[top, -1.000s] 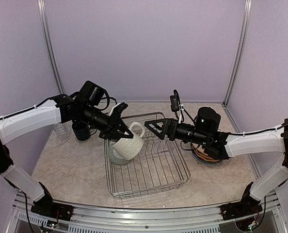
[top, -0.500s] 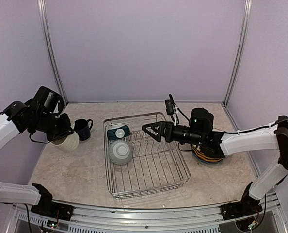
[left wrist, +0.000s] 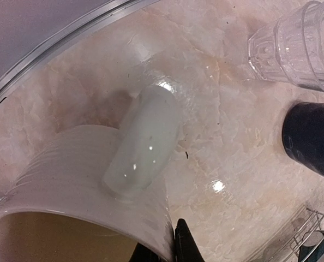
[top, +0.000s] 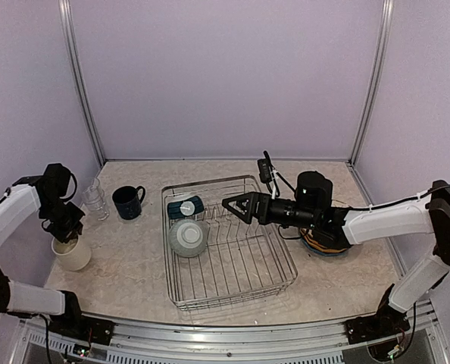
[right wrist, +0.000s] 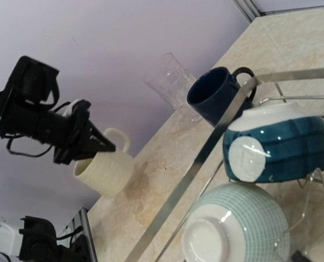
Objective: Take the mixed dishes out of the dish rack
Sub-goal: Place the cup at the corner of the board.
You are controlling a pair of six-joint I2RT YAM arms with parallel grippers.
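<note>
My left gripper [top: 67,236] is shut on the rim of the cream mug [top: 73,255], one finger inside and one outside, at the table's far left. In the left wrist view the ribbed cream mug [left wrist: 64,180] fills the lower left, and my left gripper [left wrist: 165,252] pinches its wall. The mug is low over the tabletop, slightly tilted; contact is unclear. The dish rack [top: 274,265] holds a dark teal bowl [top: 185,206] and an upturned pale teal bowl [top: 188,237]. My right gripper [top: 233,205] hovers open over the rack's far side, near both bowls.
A clear glass tumbler [top: 95,199] and a navy mug [top: 127,202] stand on the table left of the rack, close behind the cream mug. A stack of plates [top: 321,248] lies right of the rack under my right arm. The left wall is near my left arm.
My left arm has carried the cream mug out of the rack, swung it to the far left and lowered it toward the table. My right gripper has dipped slightly.
</note>
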